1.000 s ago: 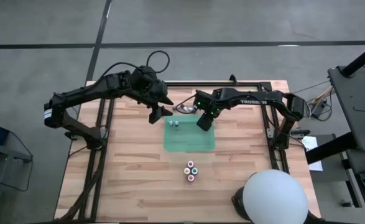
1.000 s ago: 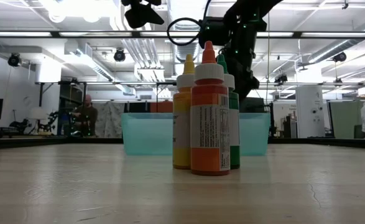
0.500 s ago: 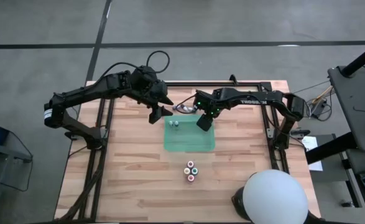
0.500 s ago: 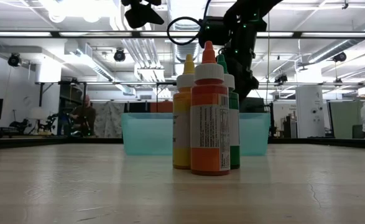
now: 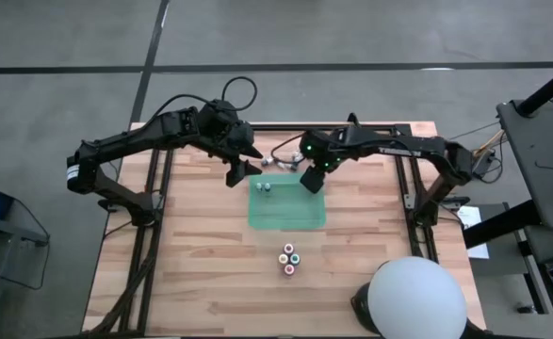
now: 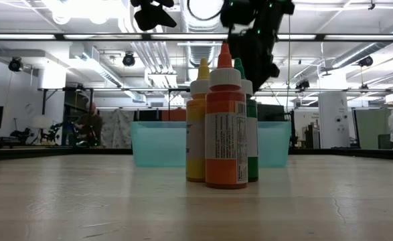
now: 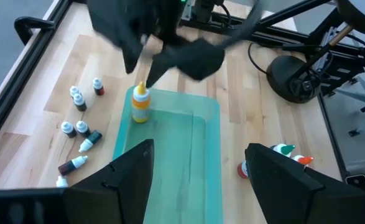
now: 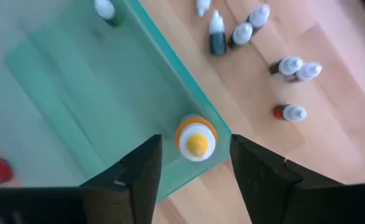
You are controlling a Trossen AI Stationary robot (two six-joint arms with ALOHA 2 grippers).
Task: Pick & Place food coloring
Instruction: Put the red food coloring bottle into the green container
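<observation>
High view: both arms over the upper middle of the frame, flanking the teal tray [image 5: 286, 215] on the wooden bench [image 5: 201, 273]. Left gripper [image 5: 235, 173] sits just off the tray's upper-left corner, fingers spread, nothing in them. Right gripper [image 5: 310, 179] hangs over the tray's upper-right corner.

Right wrist view: right fingers [image 8: 142, 168] spread, gap empty. Yellow-orange dropper bottle [image 8: 195, 138] stands upright inside the tray, tight in the corner, directly under that gap and not gripped. One small white-capped bottle [image 8: 106, 10] also stands in the tray at upper left of that frame.

Left wrist view: same dropper bottle [image 7: 140, 103] at the tray's far-left corner, right arm blurred above it. Tiny bottles [image 7: 78, 127] scattered on the bench at left of frame, just outside the tray wall, some upright, some lying down; exact count hard to call, looks like seven or eight.

Cluster of four larger squeeze bottles [image 5: 289, 258] stands below the tray in the high view, well apart from both grippers. Low view shows them close up: orange [image 6: 225, 127] in front, yellow [image 6: 197, 124] and green [image 6: 250, 134] behind, tray behind those.
</observation>
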